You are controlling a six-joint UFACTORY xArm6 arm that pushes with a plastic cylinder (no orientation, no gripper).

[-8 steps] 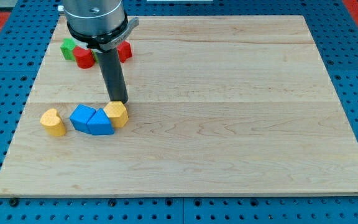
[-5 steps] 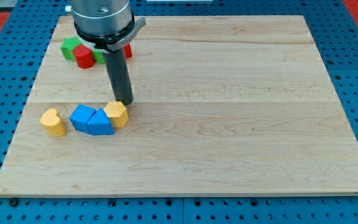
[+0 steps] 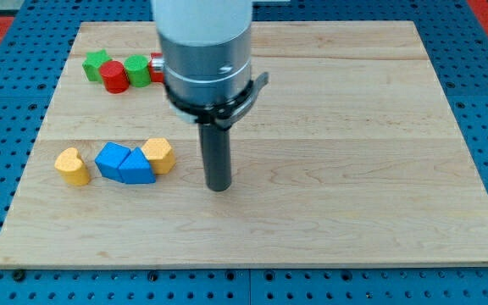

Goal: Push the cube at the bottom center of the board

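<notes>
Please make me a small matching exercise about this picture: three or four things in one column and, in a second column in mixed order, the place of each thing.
Things:
1. my tip
2. yellow heart-shaped block
3. red cylinder
4. blue blocks

Places:
A. near the board's top-left corner, right beside the green blocks
B. leftmost in the row at the view's left
C. on bare wood, to the view's right of the yellow hexagonal block, not touching it
D. between the two yellow blocks

Pairs: 1-C, 2-B, 3-A, 4-D
</notes>
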